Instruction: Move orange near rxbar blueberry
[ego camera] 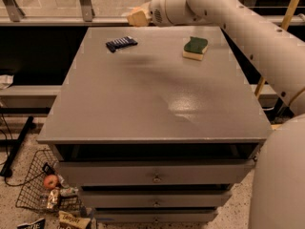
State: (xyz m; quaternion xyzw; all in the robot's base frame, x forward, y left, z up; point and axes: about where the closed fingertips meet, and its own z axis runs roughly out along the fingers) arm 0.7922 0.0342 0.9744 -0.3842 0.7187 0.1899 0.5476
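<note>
The rxbar blueberry (121,43), a flat dark navy bar with pale stripes, lies on the grey table (157,109) at the far left. My gripper (138,17), tan at its tip, hangs above the table's far edge, behind and a little to the right of the bar, not touching it. The white arm (224,13) reaches in from the right. An orange shows in the gripper, partly hidden by its tip.
A green-and-yellow sponge (196,47) lies at the far right of the table. Drawers (155,178) sit below the front edge. A wire basket (35,185) on the floor at the left holds a red apple (50,181) and wrappers.
</note>
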